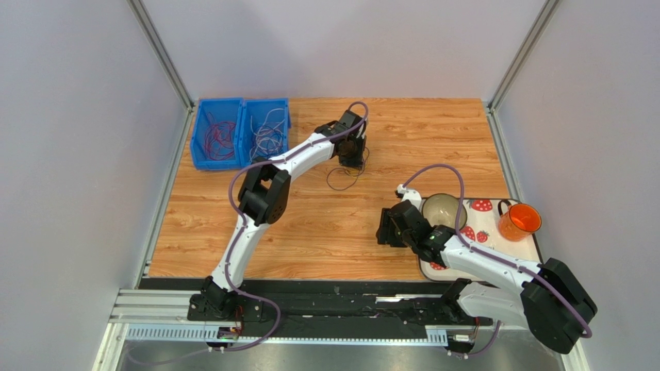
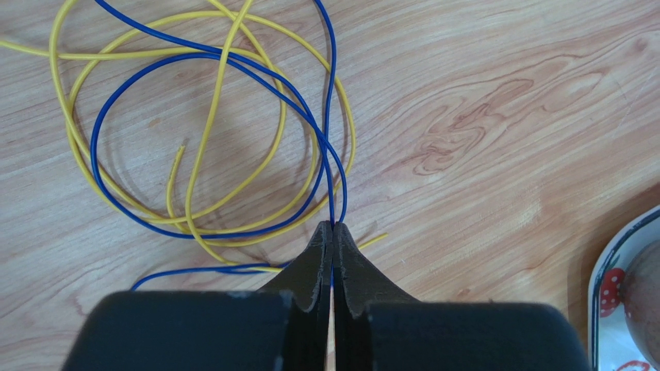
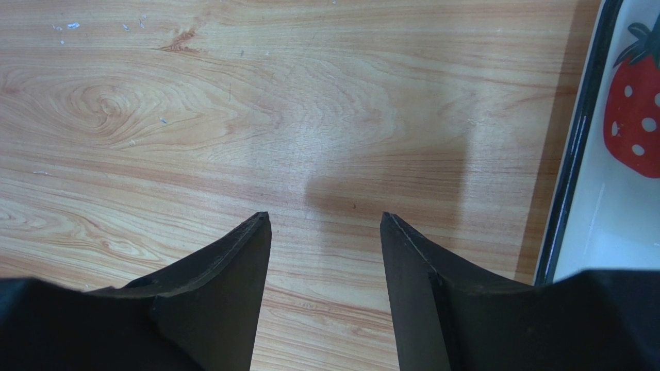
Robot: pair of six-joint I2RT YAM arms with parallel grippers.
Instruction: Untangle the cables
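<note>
left gripper (image 2: pixel 333 232) clenched on the thin blue wire (image 2: pixel 94 143), looped through the thin yellow wire (image 2: pixel 116 56) in the frame's upper left. pulling could drag or tighten both, and the wire may slip. right gripper (image 3: pixel 325 220) released, empty, over the wooden tabletop (image 3: pixel 232 93).

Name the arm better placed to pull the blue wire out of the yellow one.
Left. The left pincer is shut on the blue wire, right beside the yellow wire. The right pincer hangs open over the table beside the tray, with no wire near.
</note>
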